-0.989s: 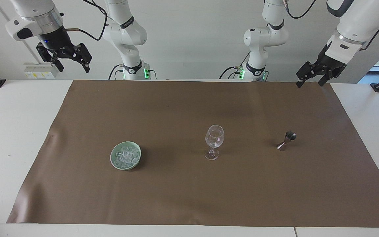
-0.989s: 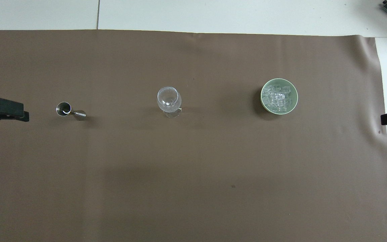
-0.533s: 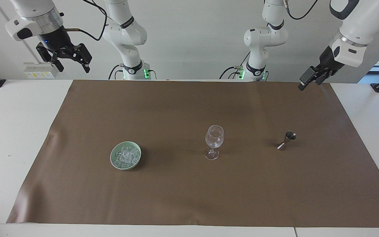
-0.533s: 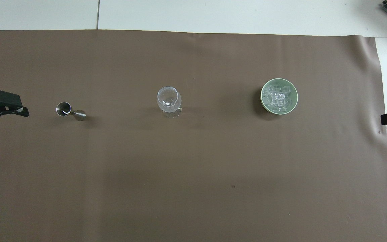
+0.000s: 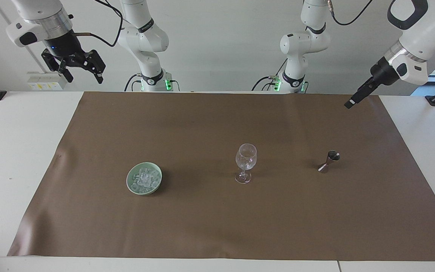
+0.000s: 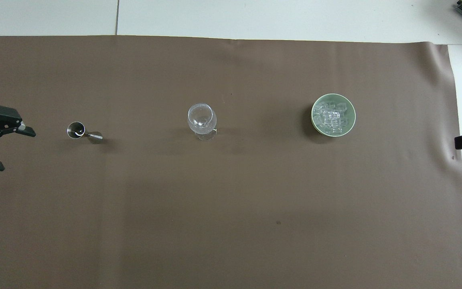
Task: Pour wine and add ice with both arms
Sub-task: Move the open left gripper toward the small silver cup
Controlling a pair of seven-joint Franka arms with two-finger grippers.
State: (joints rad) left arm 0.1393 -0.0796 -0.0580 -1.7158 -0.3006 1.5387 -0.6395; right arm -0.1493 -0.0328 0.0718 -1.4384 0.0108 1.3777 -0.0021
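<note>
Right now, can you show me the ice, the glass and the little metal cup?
ice [image 6: 332, 117], overhead view, middle of the heap
glass [image 5: 246, 155], facing view, its bowl
metal cup [image 5: 333, 155], facing view, upper cone

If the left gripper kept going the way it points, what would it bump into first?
Probably the small metal jigger. The open left gripper points toward it with only bare brown cloth between, though the gripper is well above the table.

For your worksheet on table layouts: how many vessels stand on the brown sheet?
3: green bowl toward the right arm's end, wine glass midway, metal jigger toward the left arm's end.
</note>
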